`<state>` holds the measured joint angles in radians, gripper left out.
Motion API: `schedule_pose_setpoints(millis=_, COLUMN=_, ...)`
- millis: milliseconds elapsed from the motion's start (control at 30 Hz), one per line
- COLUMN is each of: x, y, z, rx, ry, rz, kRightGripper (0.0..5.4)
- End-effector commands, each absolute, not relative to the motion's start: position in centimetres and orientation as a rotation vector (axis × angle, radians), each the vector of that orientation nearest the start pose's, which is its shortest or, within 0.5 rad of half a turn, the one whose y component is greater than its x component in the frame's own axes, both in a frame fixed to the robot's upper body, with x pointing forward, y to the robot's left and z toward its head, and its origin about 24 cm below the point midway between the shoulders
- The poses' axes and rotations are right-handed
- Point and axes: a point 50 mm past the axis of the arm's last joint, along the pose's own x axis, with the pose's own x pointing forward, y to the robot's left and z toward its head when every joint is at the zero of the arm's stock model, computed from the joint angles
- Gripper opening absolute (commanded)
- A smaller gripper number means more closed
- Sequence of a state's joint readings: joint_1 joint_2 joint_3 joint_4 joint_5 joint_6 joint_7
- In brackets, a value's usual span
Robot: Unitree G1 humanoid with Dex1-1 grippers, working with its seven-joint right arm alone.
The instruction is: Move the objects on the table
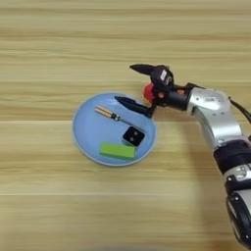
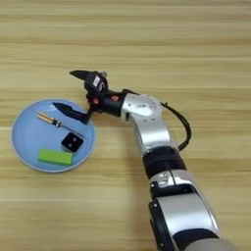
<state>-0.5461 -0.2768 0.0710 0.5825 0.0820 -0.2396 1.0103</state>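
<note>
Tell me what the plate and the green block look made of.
Plate: looks like smooth plastic or glazed ceramic, an even pale blue with a soft sheen; cannot tell which. Green block: probably matte plastic or painted wood, with flat uniform colour and crisp edges.

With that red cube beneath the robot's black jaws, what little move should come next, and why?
Probably a short move leftward over the round blue plate, then close on an object there. The small red cube sits on the table beneath the right gripper's spread, empty black jaws at the plate's right rim, while the thin orange-handled screwdriver, black dotted cube and flat green block already lie inside it.
</note>
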Motion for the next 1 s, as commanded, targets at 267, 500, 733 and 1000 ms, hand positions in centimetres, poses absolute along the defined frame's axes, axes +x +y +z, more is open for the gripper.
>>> schedule_pose_setpoints(millis=267, x=32.6, y=-11.8, z=9.1, rx=-0.363, ry=-0.042, rz=1.116, kRightGripper=5.38)
schedule_pose_setpoints(millis=500, x=32.4, y=-10.7, z=7.4, rx=-0.37, ry=0.063, rz=1.136, kRightGripper=5.38)
schedule_pose_setpoints(millis=733, x=33.1, y=-9.6, z=6.8, rx=-0.375, ry=0.132, rz=1.122, kRightGripper=5.05)
schedule_pose_setpoints(millis=1000, x=33.0, y=-9.2, z=6.1, rx=-0.388, ry=0.198, rz=1.144, kRightGripper=4.16)
